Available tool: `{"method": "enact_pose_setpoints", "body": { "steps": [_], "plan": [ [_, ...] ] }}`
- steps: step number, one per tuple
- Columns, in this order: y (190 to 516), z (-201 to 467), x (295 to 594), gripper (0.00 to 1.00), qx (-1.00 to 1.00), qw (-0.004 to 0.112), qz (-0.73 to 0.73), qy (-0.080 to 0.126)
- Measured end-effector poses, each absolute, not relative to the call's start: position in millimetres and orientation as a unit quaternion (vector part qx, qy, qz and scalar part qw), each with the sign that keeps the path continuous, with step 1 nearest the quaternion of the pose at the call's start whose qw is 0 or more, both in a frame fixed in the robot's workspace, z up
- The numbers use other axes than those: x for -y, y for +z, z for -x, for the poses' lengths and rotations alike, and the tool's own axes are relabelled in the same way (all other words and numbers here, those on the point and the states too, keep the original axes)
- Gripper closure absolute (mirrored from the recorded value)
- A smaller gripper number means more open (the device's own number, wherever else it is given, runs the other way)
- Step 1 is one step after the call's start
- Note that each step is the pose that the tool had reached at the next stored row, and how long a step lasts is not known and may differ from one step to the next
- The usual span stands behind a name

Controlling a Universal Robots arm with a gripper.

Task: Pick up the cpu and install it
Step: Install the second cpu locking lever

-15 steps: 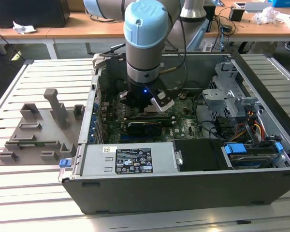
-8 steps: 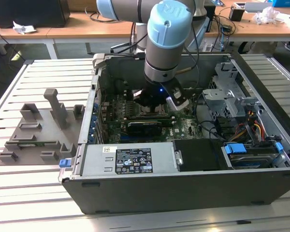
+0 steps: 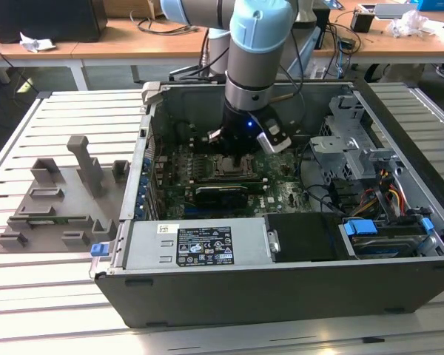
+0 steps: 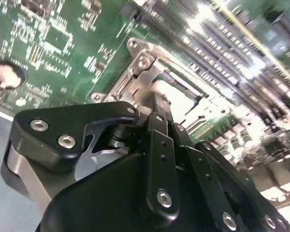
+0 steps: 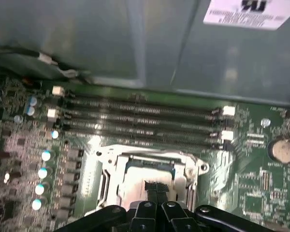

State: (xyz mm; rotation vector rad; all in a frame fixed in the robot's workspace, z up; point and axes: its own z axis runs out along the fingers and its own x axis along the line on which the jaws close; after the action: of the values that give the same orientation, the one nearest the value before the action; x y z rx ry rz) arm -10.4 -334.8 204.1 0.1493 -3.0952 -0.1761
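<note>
My gripper [image 3: 234, 150] reaches down into the open computer case [image 3: 281, 296], right over the motherboard's socket [image 3: 229, 167]. In the first wrist view the cpu [image 5: 135, 180], a flat silver square, lies inside the socket's metal frame [image 5: 104, 169]. The gripper [image 5: 157, 186] is shut, its two tips pressed together and down on or just above the cpu's top; contact is hard to tell. In the second wrist view the same fingers [image 4: 160, 126] run down to the bright cpu [image 4: 178, 100] in the frame [image 4: 135, 53].
Memory slots [image 5: 145, 117] run beside the socket, and a coin battery [image 5: 282, 151] sits nearby. The case wall [image 5: 135, 43] rises behind them. A drive cage [image 3: 348, 148], cables and a hard drive [image 3: 388, 240] fill the exterior view's right. A grey holder tray [image 3: 52, 203] lies outside at its left.
</note>
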Motion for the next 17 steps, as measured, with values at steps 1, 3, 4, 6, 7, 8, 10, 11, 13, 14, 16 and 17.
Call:
{"method": "enact_pose_setpoints", "body": {
  "steps": [1, 3, 4, 6, 7, 8, 10, 11, 13, 14, 16, 17],
  "plan": [
    [206, 10, 334, 0.89, 0.998, 0.020, -0.048, -0.039],
    [212, 10, 332, 0.89, 0.998, 0.021, -0.047, -0.019],
    [217, 10, 332, 0.89, 0.999, 0.021, -0.047, -0.016],
    [227, 10, 332, 0.89, 0.999, 0.021, -0.047, -0.013],
    [234, 10, 332, 0.89, 0.999, 0.021, -0.047, -0.011],
    [242, 10, 332, 0.89, 0.999, 0.021, -0.047, -0.010],
    [251, 10, 332, 0.89, 0.999, 0.021, -0.047, -0.010],
    [255, 10, 332, 0.89, 0.999, 0.021, -0.047, -0.010],
    [266, 10, 332, 0.89, 0.999, 0.021, -0.047, -0.010],
    [270, 10, 332, 0.89, 0.999, 0.021, -0.047, -0.010],
    [279, 10, 332, 0.89, 0.999, 0.021, -0.047, -0.010],
    [284, 10, 332, 0.89, 0.999, 0.021, -0.047, -0.010]
  ]
}}
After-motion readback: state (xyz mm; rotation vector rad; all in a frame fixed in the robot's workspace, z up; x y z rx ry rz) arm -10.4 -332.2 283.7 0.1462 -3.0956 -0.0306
